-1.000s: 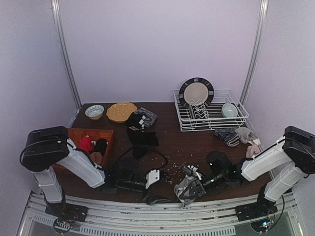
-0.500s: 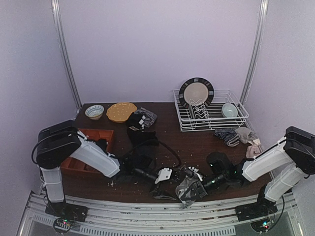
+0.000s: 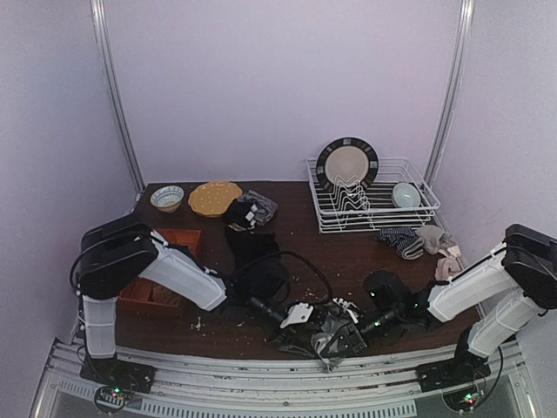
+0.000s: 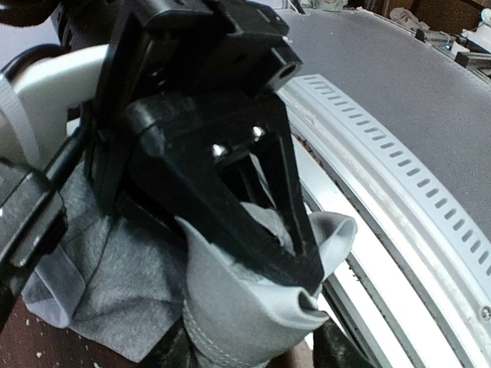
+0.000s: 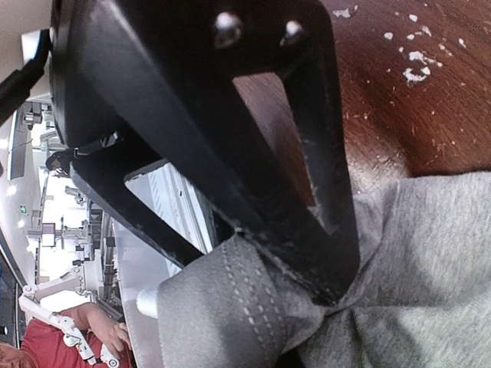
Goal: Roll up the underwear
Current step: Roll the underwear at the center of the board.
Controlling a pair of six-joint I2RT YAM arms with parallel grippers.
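Our right claw pinches the grey underwear on the counter. We cannot tell if our left claw grips it.

grey underwear: from above, mostly under both grippers, outline lost | left gripper: fingers cut by wrist view's bottom edge, gap unreadable | right gripper: tips sunk in cloth folds | orange bin: contents mostly behind left arm | pale specks on table: too small to name
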